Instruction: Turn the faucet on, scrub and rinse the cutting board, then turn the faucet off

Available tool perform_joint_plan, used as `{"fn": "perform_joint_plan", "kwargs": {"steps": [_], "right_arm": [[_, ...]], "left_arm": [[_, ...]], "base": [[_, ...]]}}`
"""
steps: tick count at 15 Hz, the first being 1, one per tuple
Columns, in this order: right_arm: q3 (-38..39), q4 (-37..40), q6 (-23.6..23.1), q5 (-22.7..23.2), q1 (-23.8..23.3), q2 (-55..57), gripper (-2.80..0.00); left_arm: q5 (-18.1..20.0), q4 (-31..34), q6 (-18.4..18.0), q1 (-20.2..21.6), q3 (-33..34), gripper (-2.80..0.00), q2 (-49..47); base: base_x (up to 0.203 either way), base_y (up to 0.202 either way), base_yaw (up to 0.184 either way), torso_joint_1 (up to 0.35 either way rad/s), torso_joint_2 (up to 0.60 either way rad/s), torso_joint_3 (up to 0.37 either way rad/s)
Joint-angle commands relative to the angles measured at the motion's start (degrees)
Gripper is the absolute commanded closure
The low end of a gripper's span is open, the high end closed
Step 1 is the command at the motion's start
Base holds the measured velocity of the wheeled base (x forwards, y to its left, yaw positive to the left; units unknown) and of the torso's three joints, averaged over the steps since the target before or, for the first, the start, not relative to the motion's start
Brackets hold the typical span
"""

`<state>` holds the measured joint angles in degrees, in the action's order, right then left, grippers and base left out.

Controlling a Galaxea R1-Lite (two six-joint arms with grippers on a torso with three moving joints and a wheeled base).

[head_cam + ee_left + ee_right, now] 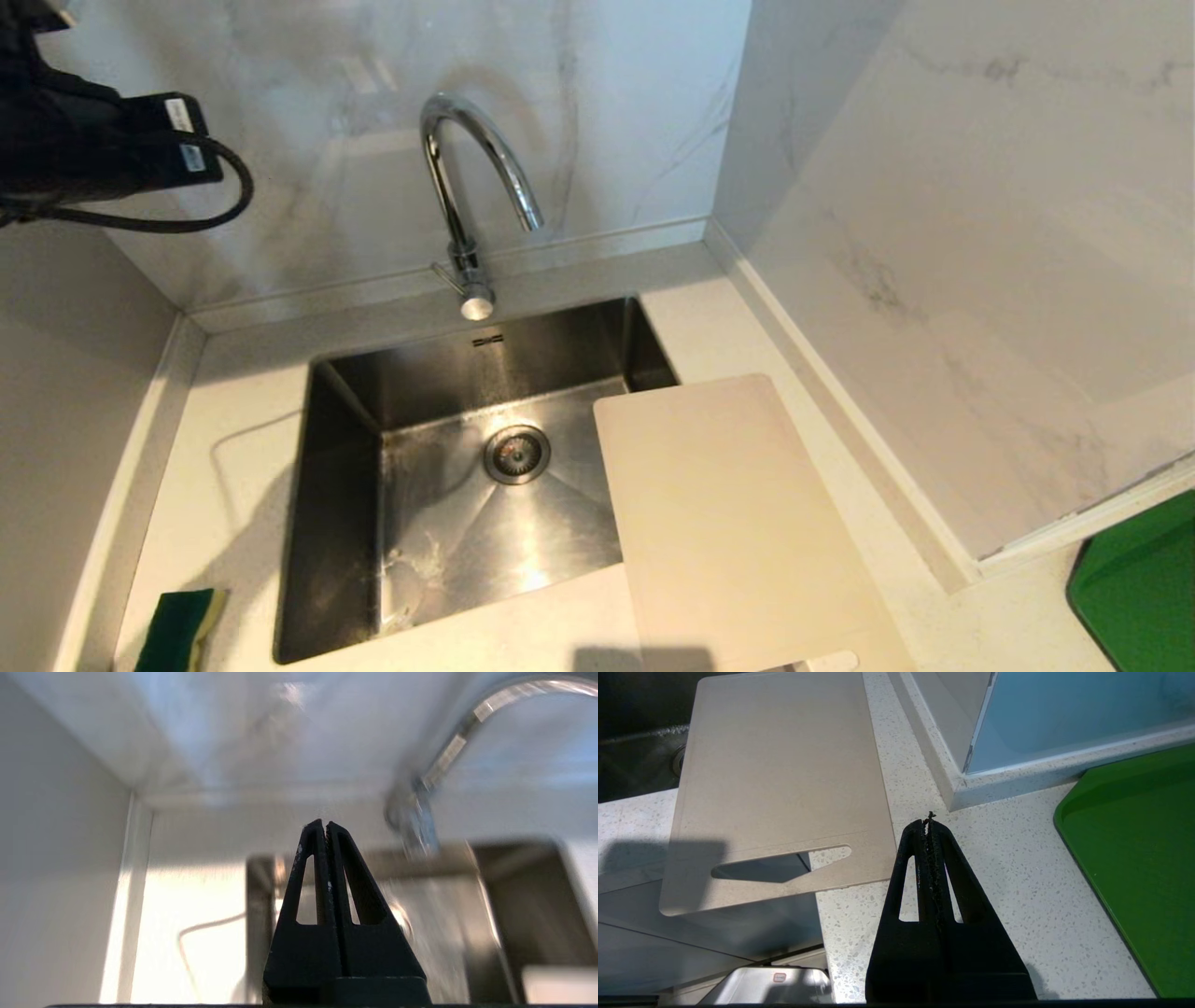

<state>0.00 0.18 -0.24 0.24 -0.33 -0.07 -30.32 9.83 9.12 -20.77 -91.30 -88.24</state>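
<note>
Figure: Parts cropped or blurred.
Cutting board [738, 523], sponge [179, 630] and green tray [1144, 588] run past the head view's lower edge; the faucet [448, 760] blurs in the left wrist view.

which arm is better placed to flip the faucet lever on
Left. The left gripper, shut and empty, is raised to the left of the faucet, whose lever sticks out to that side. The right gripper is raised too, over the counter beside the cutting board.

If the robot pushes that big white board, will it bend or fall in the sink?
The board looks flat and rigid, so it probably won't bend. One corner already overhangs the sink, so a push that way could tip it in. Its smooth plastic likely slides easily on the counter.
</note>
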Motion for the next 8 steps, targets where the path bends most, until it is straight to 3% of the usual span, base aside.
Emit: {"fn": "perform_joint_plan", "kwargs": {"steps": [1, 4, 6, 8], "right_arm": [[0.0, 0.0, 0.0, 0.0, 0.0, 0.0, 0.0], [0.0, 0.0, 0.0, 0.0, 0.0, 0.1, 0.0], [0.0, 0.0, 0.0, 0.0, 0.0, 0.0, 0.0], [0.0, 0.0, 0.0, 0.0, 0.0, 0.0, 0.0]], "left_arm": [[0.7, 1.1, 0.1, -0.4, 8.8, 0.0, 11.9], [1.2, 1.5, -1.5, 1.7, 19.1, 0.0, 19.8], [1.3, 1.5, -1.9, 6.5, 22.5, 0.0, 21.1], [5.1, 1.4, -1.7, 12.1, 26.2, 0.0, 22.5]], "base": [[0.0, 0.0, 0.0, 0.0, 0.0, 0.0], [0.0, 0.0, 0.0, 0.0, 0.0, 0.0], [0.0, 0.0, 0.0, 0.0, 0.0, 0.0], [0.0, 0.0, 0.0, 0.0, 0.0, 0.0]]}}
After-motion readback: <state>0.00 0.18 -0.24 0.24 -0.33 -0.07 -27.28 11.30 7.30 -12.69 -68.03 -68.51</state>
